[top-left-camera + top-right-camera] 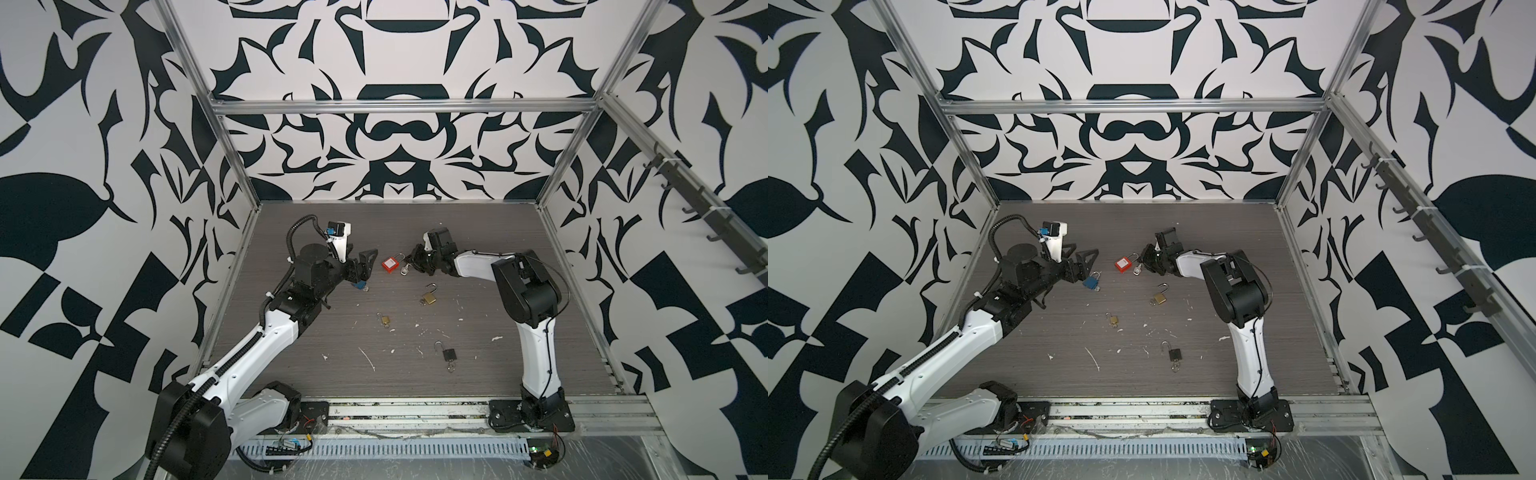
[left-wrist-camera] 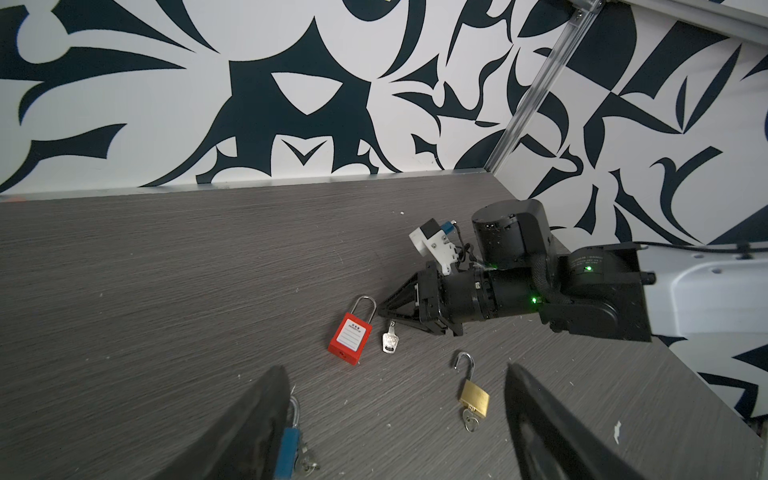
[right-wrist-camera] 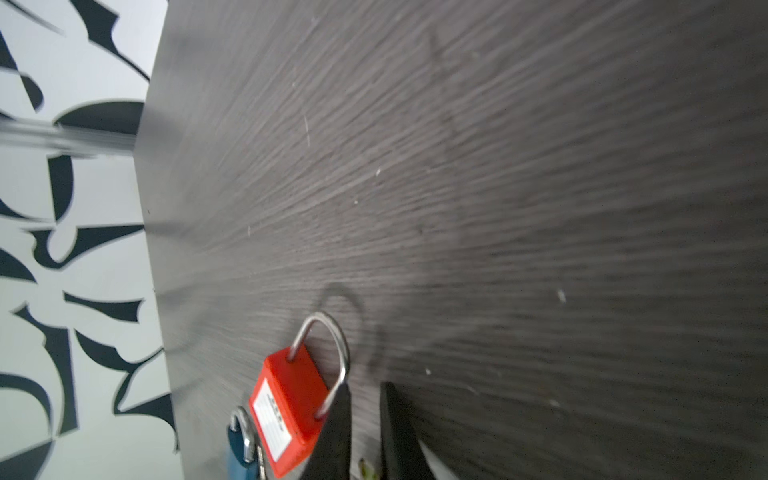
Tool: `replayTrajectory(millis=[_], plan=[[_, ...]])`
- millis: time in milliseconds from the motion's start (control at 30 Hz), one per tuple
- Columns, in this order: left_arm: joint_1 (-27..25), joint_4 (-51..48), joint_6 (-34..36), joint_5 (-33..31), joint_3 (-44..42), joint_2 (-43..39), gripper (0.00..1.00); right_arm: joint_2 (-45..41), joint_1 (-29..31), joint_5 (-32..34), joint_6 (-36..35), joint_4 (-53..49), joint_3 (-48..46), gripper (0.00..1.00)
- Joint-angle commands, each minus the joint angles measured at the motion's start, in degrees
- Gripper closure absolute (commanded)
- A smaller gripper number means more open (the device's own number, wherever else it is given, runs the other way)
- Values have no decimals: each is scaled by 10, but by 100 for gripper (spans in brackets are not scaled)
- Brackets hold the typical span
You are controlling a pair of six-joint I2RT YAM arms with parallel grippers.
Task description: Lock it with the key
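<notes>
Key [image 1: 404, 271] is lying flat on the table [image 1: 498, 365], just at the 4 o'clock side of the red padlock [image 1: 390, 264], whose shackle is sitting closed. Right gripper [image 1: 410, 262] is resting at the padlock's 3 o'clock, jaws narrowly parted and gripping nothing. Left gripper [image 1: 365, 266] is gaping wide at 9 o'clock, beside the blue padlock [image 1: 360, 285].

Red padlock [image 2: 350, 338] lies flat, both shackle legs in its body — silver key [image 2: 390, 340] just beside it.

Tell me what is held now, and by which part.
Nothing, it seems: left fingers gape by the blue padlock; right fingers, slightly apart, end at the silver key.
</notes>
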Motion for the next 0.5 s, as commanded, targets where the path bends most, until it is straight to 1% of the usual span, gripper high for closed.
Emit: replayTrajectory(millis=[0, 100, 200, 467], plan=[[0, 4, 3, 7, -8, -11, 17, -19, 2, 15, -11, -14, 10, 72], [0, 5, 2, 9, -8, -11, 17, -33, 2, 27, -18, -19, 2, 64], [0, 4, 1, 11, -8, -11, 17, -49, 1, 36, -22, -26, -9, 60], [0, 4, -2, 11, -7, -11, 16, -78, 4, 34, -20, -38, -45, 60]])
